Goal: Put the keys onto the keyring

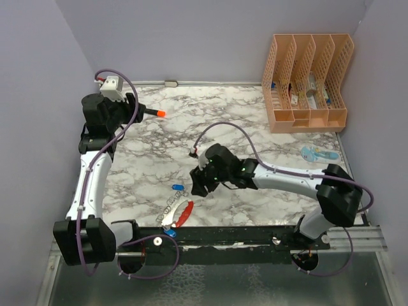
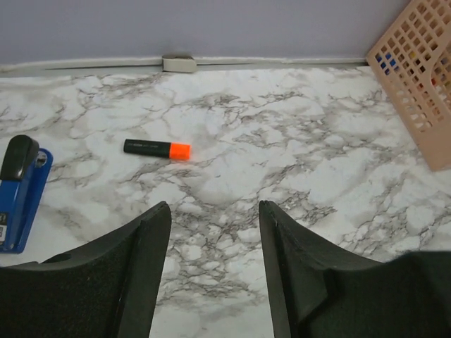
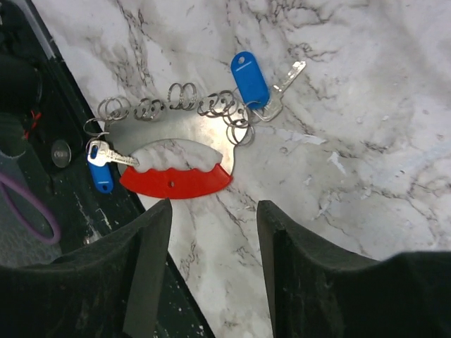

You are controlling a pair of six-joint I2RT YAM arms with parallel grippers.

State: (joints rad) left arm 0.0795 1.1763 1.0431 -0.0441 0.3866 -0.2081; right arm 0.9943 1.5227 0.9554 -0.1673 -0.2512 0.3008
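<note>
The keyring (image 3: 176, 184) lies flat near the table's front edge: a grey plate with a red curved strip and a chain of small wire rings (image 3: 182, 95) along its far side. One blue-headed key (image 3: 250, 77) lies at the right end of the chain, touching the rings. A second key (image 3: 100, 172) lies at the left end, over the black rail. I cannot tell whether either is threaded on. My right gripper (image 3: 213, 208) hovers open just short of the red strip, holding nothing. From above, the keyring (image 1: 177, 213) is left of and nearer than that gripper (image 1: 197, 189). My left gripper (image 2: 213, 208) is open and empty, far back on the left.
A black marker with an orange cap (image 2: 156, 148) lies ahead of the left gripper, with a dark-blue stapler (image 2: 21, 190) to its left. A peach file organizer (image 1: 306, 83) stands back right, and a pale-blue flat item (image 1: 317, 153) lies before it. The black rail (image 1: 255, 234) borders the front edge.
</note>
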